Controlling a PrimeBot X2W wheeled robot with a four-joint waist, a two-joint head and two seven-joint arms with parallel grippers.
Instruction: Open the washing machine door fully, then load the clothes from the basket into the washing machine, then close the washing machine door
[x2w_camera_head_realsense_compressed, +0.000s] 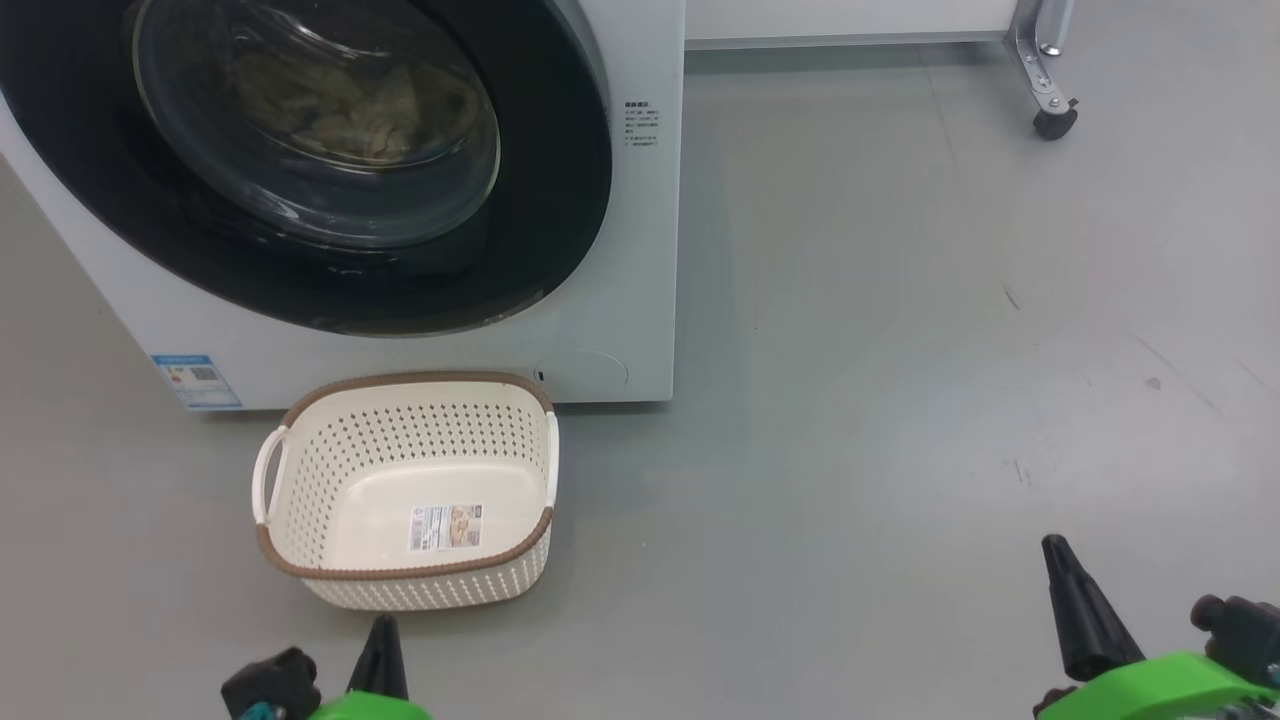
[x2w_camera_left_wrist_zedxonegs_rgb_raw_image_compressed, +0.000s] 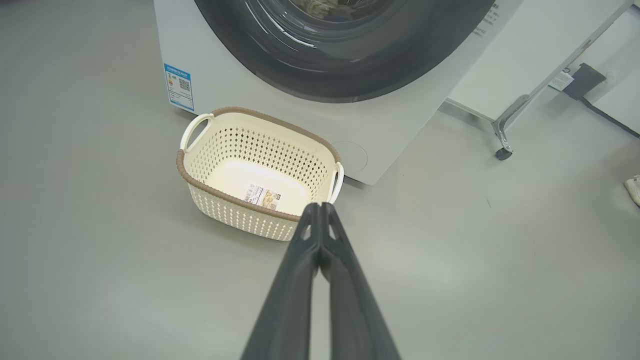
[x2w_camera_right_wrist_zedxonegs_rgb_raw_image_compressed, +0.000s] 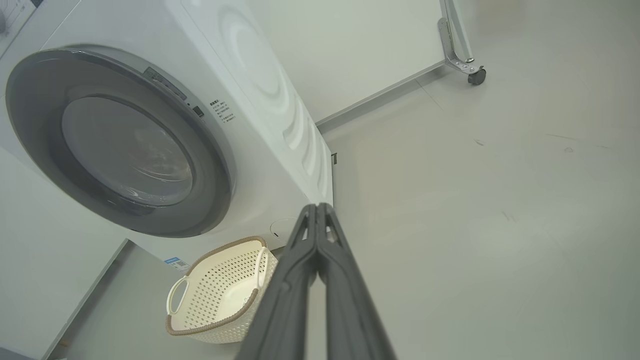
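Note:
The white washing machine (x2w_camera_head_realsense_compressed: 640, 250) stands at the upper left with its round black-rimmed door (x2w_camera_head_realsense_compressed: 560, 200) flat against its front. Cream-yellow clothes (x2w_camera_head_realsense_compressed: 350, 110) lie inside the drum behind the glass. The cream perforated basket (x2w_camera_head_realsense_compressed: 300, 470) sits on the floor right in front of the machine, holding nothing but a paper label on its base. My left gripper (x2w_camera_head_realsense_compressed: 383, 625) is shut and empty, low down just in front of the basket. My right gripper (x2w_camera_head_realsense_compressed: 1050, 545) is shut and empty over bare floor at the lower right. The wrist views show the basket (x2w_camera_left_wrist_zedxonegs_rgb_raw_image_compressed: 300, 150) (x2w_camera_right_wrist_zedxonegs_rgb_raw_image_compressed: 200, 330), the door (x2w_camera_right_wrist_zedxonegs_rgb_raw_image_compressed: 220, 165) and both grippers (x2w_camera_left_wrist_zedxonegs_rgb_raw_image_compressed: 319, 205) (x2w_camera_right_wrist_zedxonegs_rgb_raw_image_compressed: 316, 206) shut.
Grey floor stretches to the right of the machine. A white metal frame on a castor (x2w_camera_head_realsense_compressed: 1055, 120) stands at the far back right. A white panel runs along the back behind the machine. A pale shoe tip (x2w_camera_left_wrist_zedxonegs_rgb_raw_image_compressed: 634, 187) shows at the left wrist view's right edge.

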